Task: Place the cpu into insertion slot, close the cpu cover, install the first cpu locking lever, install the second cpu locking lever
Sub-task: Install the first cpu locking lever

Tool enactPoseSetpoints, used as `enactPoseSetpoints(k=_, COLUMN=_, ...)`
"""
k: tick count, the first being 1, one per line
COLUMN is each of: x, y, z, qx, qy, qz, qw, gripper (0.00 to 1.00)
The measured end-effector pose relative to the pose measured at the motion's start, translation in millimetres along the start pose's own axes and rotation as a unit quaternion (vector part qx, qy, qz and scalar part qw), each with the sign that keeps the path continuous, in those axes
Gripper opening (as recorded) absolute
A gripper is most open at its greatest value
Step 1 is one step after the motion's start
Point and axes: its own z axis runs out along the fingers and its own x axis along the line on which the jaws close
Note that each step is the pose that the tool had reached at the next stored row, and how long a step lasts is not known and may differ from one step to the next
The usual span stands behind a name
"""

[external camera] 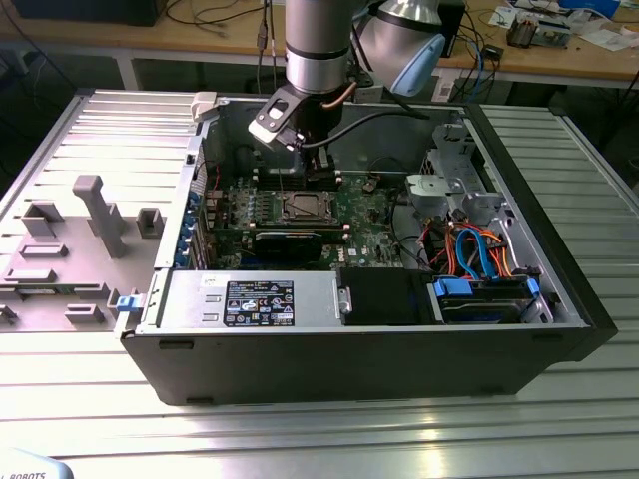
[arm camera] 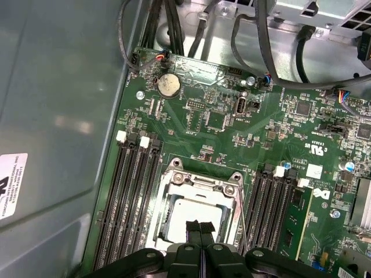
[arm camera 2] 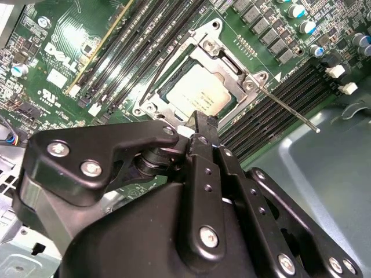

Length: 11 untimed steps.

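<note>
The cpu [arm camera 2: 200, 92] [arm camera: 181, 215] lies flat in the insertion slot [external camera: 302, 208], its silvery top showing through the window of the cpu cover [arm camera 2: 243, 87] [arm camera: 200, 186], which lies down over it. A thin locking lever [arm camera 2: 290, 110] sticks out from one corner of the socket, over the memory slots. My gripper [arm camera 2: 201, 120] [arm camera: 200, 227] [external camera: 318, 180] hangs just above the edge of the socket, its fingertips pressed together with nothing between them.
The socket sits on a green motherboard inside an open black computer case [external camera: 399, 349]. Rows of black memory slots [arm camera: 130, 197] [arm camera: 272, 200] flank it on both sides. Cables [arm camera: 174, 29] and a drive cage [external camera: 449, 180] stand nearby. A grey case wall [arm camera: 58, 116] rises close beside the board.
</note>
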Motion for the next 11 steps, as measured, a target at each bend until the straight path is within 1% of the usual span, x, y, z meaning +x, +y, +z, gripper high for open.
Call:
enactPoseSetpoints(k=4, x=0.0, y=0.0, z=0.0, qx=0.0000, qy=0.0000, qz=0.000, qw=1.00000, gripper=0.11)
enactPoseSetpoints(k=5, x=0.0, y=0.0, z=0.0, qx=0.0000, qy=0.0001, qz=-0.003, qw=0.99999, gripper=0.11)
enactPoseSetpoints(k=8, x=0.0, y=0.0, z=0.0, qx=0.0002, qy=0.0006, qz=-0.024, qw=0.99972, gripper=0.11)
enactPoseSetpoints(k=9, x=0.0, y=0.0, z=0.0, qx=0.0004, qy=0.0011, qz=-0.043, qw=0.99908, gripper=0.11)
enactPoseSetpoints(k=11, x=0.0, y=0.0, z=0.0, qx=0.0006, qy=0.0018, qz=-0.071, qw=0.99750, gripper=0.11)
